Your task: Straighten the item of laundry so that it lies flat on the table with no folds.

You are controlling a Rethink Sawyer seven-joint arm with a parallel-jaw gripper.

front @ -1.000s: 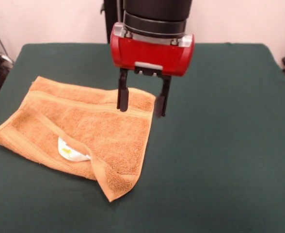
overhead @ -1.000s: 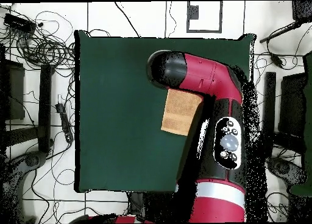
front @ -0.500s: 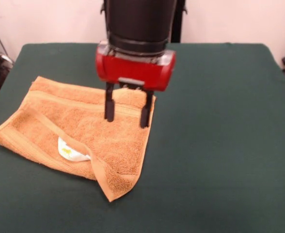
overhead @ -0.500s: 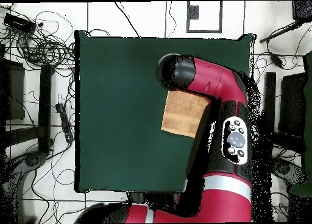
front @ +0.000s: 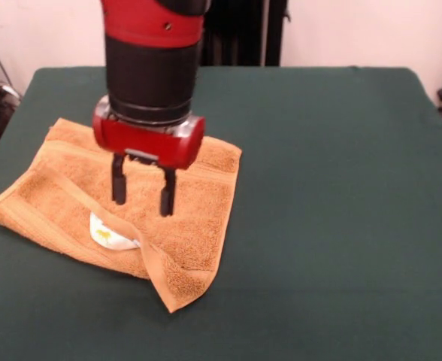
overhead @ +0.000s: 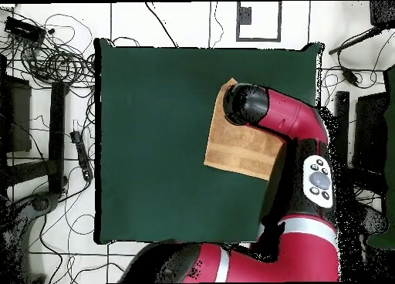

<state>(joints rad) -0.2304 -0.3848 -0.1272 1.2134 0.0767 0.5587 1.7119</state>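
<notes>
Orange-tan towel (front: 168, 210) lay on the left part of the dark green table (front: 341, 188) in the front view, still folded: a strip doubled over along its near-left edge, one corner bunched and pointing toward the camera. Small white label (front: 110, 235) peeked from under the fold, carrying a yellowish mark, too small to read. Gripper (front: 140, 193) hung above the towel's middle, fingers (front: 167, 194) apart and empty, just behind the label. Seen from overhead, red arm (overhead: 297, 138) covered much of the towel.

1 towel (front: 183, 203), 1 table (front: 341, 188), 1 arm (front: 152, 68) w/ 1 pincer (front: 141, 188).
</notes>
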